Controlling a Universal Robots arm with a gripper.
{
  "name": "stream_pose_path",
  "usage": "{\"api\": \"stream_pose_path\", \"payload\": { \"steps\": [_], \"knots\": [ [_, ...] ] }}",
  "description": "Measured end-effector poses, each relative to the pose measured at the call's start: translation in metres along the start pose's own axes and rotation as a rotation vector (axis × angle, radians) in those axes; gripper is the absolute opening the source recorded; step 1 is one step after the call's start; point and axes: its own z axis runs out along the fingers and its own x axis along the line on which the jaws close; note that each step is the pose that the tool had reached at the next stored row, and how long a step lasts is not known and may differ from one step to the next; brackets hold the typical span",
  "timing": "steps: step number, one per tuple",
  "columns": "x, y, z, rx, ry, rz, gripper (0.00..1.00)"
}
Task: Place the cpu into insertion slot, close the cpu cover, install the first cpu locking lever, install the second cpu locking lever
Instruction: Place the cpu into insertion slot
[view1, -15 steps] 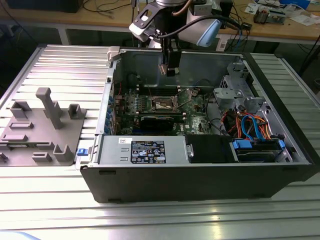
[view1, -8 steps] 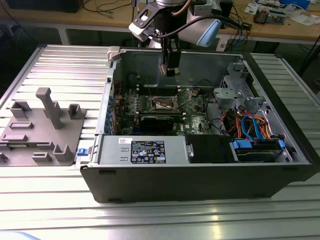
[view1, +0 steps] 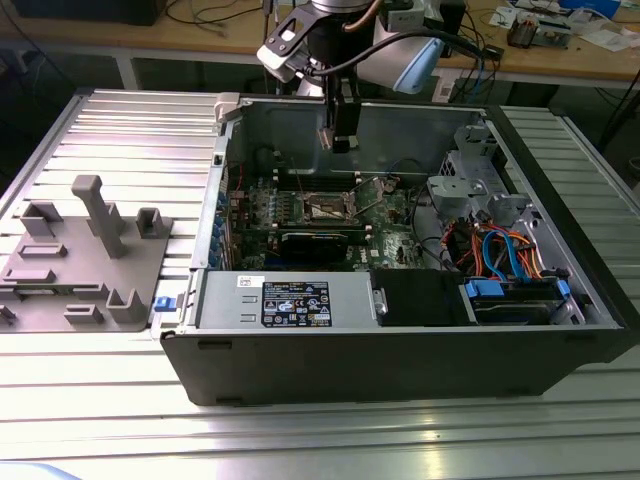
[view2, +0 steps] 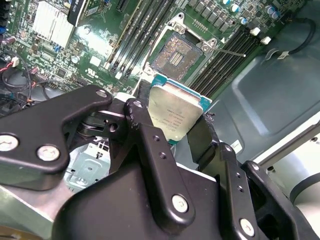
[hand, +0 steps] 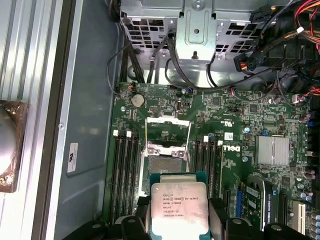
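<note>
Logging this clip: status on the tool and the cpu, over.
Tool shut on the cpu, held above the motherboard. Insertion slot uncovered, contacts exposed, cpu not yet seated. Nothing seen on the slot.

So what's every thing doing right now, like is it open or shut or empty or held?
Gripper, shut on the cpu, above the board.
Cpu, held, not in the slot yet.
Slot, empty, contacts bare.
Cover, open, flipped back.
Lever, unlatched.
Case, open, side off.
</note>
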Motion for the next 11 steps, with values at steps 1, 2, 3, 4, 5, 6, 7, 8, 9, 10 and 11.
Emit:
{"api": "stream_pose_path", "payload": {
  "steps": [1, 2, 3, 4, 5, 6, 7, 8, 9, 10, 11],
  "knots": [
    [0.0, 0.0, 0.0, 0.0, -0.0002, 0.003, 0.55],
    [0.0, 0.0, 0.0, -0.0001, -0.0005, 0.006, 0.55],
    [0.0, 0.0, 0.0, -0.0001, -0.0007, 0.008, 0.55],
    [0.0, 0.0, 0.0, -0.0002, -0.0008, 0.009, 0.55],
    [0.0, 0.0, 0.0, -0.0002, -0.0009, 0.011, 0.55],
    [0.0, 0.0, 0.0, -0.0003, -0.0013, 0.015, 0.55],
    [0.0, 0.0, 0.0, -0.0003, -0.0016, 0.018, 0.55],
    [0.0, 0.0, 0.0, -0.0003, -0.0017, 0.02, 0.55],
    [0.0, 0.0, 0.0, -0.0004, -0.0019, 0.023, 0.55],
    [0.0, 0.0, 0.0, -0.0004, -0.0022, 0.025, 0.55],
    [0.0, 0.0, 0.0001, -0.0005, -0.0024, 0.028, 0.55]
  ]
}}
